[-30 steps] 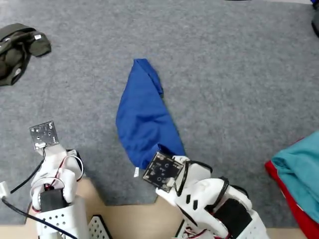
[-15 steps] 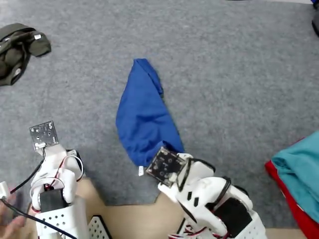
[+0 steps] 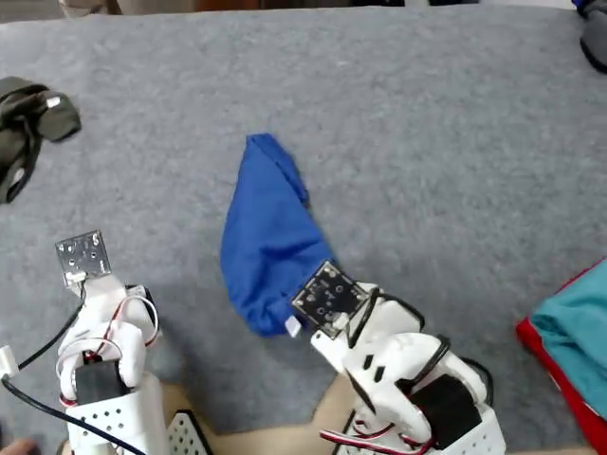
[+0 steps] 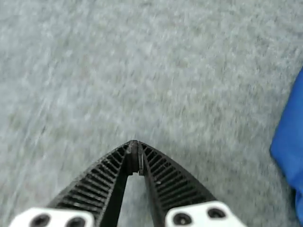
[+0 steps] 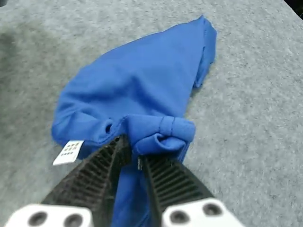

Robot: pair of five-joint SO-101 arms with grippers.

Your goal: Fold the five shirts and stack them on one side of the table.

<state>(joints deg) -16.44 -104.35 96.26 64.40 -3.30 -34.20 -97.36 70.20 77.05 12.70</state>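
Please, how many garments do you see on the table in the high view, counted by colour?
blue shirt: 1
dark olive garment: 1
teal garment: 1
red garment: 1
Total: 4
The dark thing at the far corner is too cut off to count.

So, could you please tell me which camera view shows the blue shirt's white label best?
The right wrist view: the white label lies close and unobstructed on the blue shirt. The high view has it small beside the right arm; the left wrist view catches the shirt's edge.
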